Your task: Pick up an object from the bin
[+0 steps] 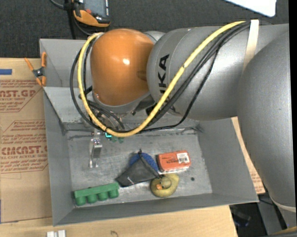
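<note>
We count one block, one box, one rubber duck, one wedge; the block lies near the tool, apart; grip unclear.

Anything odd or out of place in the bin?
Nothing damaged or spilled: green studded block, orange box, a dark-and-blue piece and a yellowish round thing lie loose on the bin floor. The gripper hangs over bare floor in the bin's left half.

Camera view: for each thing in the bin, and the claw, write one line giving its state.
Claw: low over bare floor, left part of bin.
Green studded block: flat, by lower wall, alone.
Orange box: flat, label up.
Dark wedge: lying, touching blue piece.
Blue piece: against wedge's edge.
Yellow round thing: beside wedge, below box.
</note>
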Controlling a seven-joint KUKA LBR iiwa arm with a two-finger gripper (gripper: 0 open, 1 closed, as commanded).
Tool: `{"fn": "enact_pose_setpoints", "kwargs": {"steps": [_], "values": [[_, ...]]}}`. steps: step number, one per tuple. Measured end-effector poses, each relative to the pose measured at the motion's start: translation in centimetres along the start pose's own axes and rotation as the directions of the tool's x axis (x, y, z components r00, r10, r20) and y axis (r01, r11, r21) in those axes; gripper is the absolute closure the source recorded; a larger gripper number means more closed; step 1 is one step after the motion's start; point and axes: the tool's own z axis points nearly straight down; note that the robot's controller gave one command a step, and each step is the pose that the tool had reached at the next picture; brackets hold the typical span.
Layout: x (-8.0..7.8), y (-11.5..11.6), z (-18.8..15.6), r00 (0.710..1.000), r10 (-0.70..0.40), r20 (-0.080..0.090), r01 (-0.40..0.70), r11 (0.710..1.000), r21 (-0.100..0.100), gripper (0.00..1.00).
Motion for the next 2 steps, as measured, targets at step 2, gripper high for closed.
{"fn": "enact_pose_setpoints", "kwargs": {"steps": [2], "values": [[2.1, 0.0, 4.3, 0.998, -0.068, 0.012, 0.068, 0.998, -0.001, 0.00]]}}
